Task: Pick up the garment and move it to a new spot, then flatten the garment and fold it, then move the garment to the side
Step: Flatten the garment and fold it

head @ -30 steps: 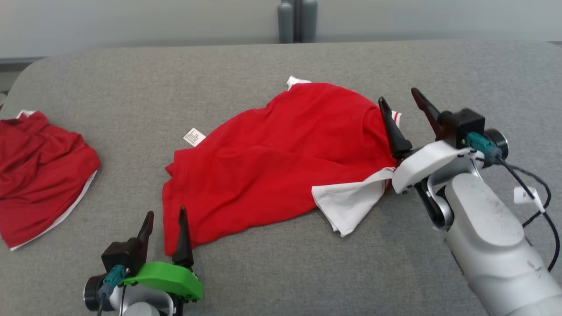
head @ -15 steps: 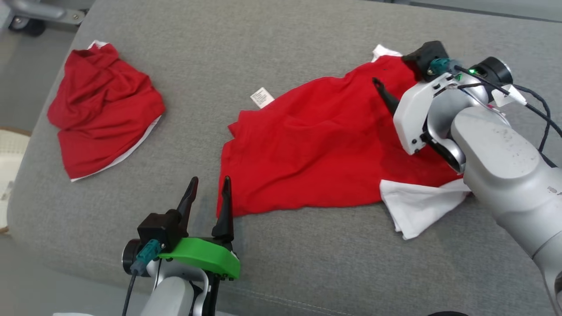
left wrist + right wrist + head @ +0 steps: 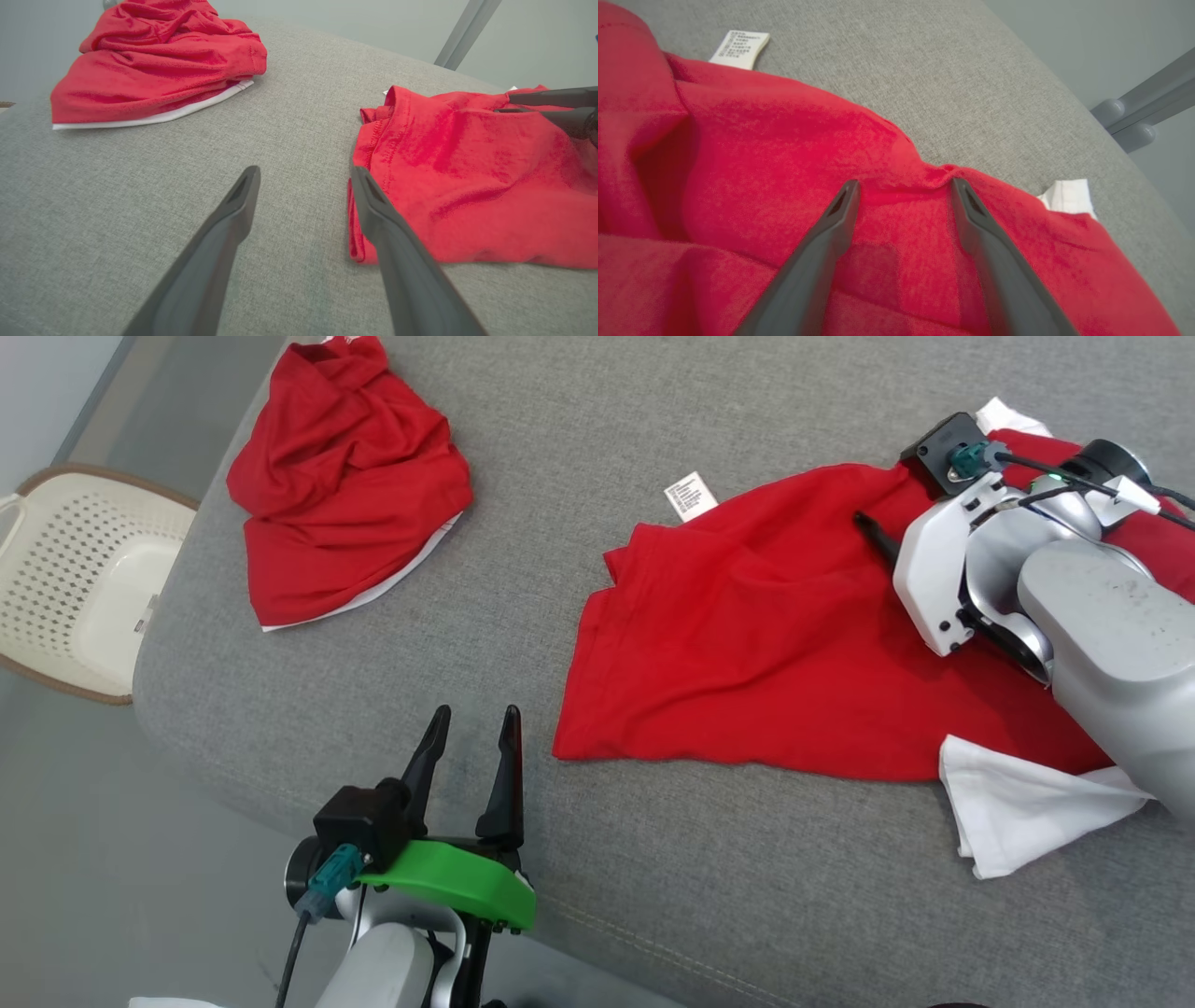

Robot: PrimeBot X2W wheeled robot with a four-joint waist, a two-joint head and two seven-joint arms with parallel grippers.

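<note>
A red garment (image 3: 747,635) lies spread on the grey cushioned surface (image 3: 579,420), with a white part (image 3: 1027,807) sticking out at its near right and a white label (image 3: 689,497) at its far edge. My right gripper (image 3: 906,183) is open, its fingers low over the garment's far edge beside a small fold; one dark finger (image 3: 873,534) shows past the wrist. My left gripper (image 3: 474,719) is open with nothing between its fingers, hovering just left of the garment's near left corner (image 3: 357,242).
A second red garment (image 3: 345,476) lies bunched at the far left of the surface. A cream perforated basket (image 3: 56,579) stands on the floor beyond the left edge. Bare grey surface (image 3: 140,186) stretches between the two garments.
The head camera has swung left and down, bringing the basket into view. My right gripper has moved from the garment's right edge to over its far edge. Both grippers stay open.
</note>
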